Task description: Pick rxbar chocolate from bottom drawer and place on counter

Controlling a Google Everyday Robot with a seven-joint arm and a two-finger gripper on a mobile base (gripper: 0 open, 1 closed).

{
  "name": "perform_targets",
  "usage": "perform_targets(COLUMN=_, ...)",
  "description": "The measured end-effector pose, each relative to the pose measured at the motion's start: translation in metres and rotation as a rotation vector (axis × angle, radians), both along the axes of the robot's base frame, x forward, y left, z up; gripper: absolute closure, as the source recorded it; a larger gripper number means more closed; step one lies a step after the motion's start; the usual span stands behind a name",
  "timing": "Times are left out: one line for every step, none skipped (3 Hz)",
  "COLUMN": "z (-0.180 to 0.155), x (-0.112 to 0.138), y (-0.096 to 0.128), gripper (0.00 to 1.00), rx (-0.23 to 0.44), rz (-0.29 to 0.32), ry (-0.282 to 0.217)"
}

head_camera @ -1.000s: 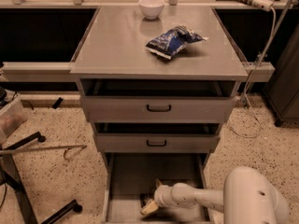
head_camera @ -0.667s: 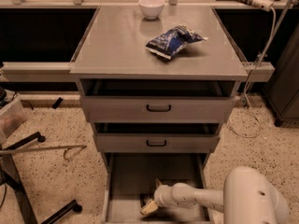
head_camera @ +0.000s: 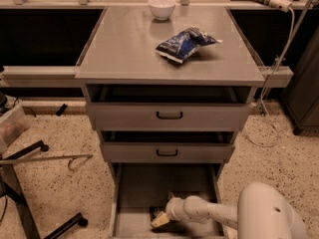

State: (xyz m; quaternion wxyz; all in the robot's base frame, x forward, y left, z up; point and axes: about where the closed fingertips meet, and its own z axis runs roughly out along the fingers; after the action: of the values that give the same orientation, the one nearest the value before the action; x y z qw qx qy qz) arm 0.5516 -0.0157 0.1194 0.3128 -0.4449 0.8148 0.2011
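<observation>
Gripper (head_camera: 160,219) sits low in the bottom drawer (head_camera: 134,193), its tip against the dark rxbar chocolate (head_camera: 155,211); it is open, not gripping.

One white bowl (head_camera: 162,6), one blue snack bag (head_camera: 185,44), one counter (head_camera: 124,49), two drawer fronts (head_camera: 199,117), one bottom drawer (head_camera: 144,188) holding one gripper (head_camera: 160,219) and one rxbar chocolate (head_camera: 155,211).
</observation>
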Motion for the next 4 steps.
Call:
perform_targets(z=-0.002, x=-0.002, y=0.001, gripper=0.00, rx=0.000, rz=0.003, ry=0.001)
perform_targets(z=-0.004, x=-0.013, y=0.006, gripper=0.00, rx=-0.006, rz=0.027, ry=-0.012)
perform_targets(z=-0.008, x=-0.020, y=0.010, gripper=0.19, rx=-0.009, rz=0.030, ry=-0.019)
perform_targets(z=-0.008, x=-0.020, y=0.010, gripper=0.42, rx=-0.009, rz=0.030, ry=-0.019)
